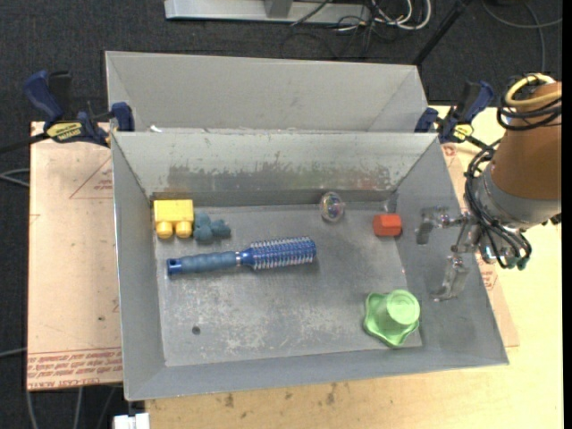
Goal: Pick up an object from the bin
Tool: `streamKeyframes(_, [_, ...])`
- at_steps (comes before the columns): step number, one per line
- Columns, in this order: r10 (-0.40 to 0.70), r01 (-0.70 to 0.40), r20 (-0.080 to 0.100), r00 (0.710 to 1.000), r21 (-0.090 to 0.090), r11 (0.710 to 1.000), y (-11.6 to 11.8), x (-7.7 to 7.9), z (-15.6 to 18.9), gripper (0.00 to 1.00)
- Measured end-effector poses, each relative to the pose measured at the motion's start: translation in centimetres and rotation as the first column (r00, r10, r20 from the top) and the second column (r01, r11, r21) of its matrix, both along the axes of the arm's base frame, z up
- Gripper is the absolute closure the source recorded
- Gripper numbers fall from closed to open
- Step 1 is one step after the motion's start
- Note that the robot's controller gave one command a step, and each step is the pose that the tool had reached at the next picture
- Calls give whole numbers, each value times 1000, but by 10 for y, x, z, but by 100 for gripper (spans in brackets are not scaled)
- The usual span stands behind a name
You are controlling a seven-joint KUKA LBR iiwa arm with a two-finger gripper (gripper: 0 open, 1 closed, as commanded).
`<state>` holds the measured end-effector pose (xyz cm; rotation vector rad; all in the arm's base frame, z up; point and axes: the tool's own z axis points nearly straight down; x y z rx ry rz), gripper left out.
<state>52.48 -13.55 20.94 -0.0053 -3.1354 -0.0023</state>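
- Cup (391, 317), green, is lying in the bin's (268, 164) front right, near the gripper (435, 257), just frontward and left of it.
- Gripper is hanging over the right wall, fingers (445, 284) standing wide apart.

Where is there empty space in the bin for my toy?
The biggest bare floor lies in front of the blue hairbrush, left of the green cup. Another gap sits between brush and orange block. Crowded: back left, around the yellow block and teal piece.
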Motion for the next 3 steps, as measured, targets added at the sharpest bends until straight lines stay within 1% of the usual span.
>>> streamKeyframes(1, [328, -328, 3, 945, 3, 945, 48, -37, -73, 0])
streamKeyframes(2, [691, -691, 11, 722, -5, 722, 55, -34, -139, 0])
streamKeyframes(3, [679, -679, 13, 734, -5, 734, 20, 26, -137, 0])
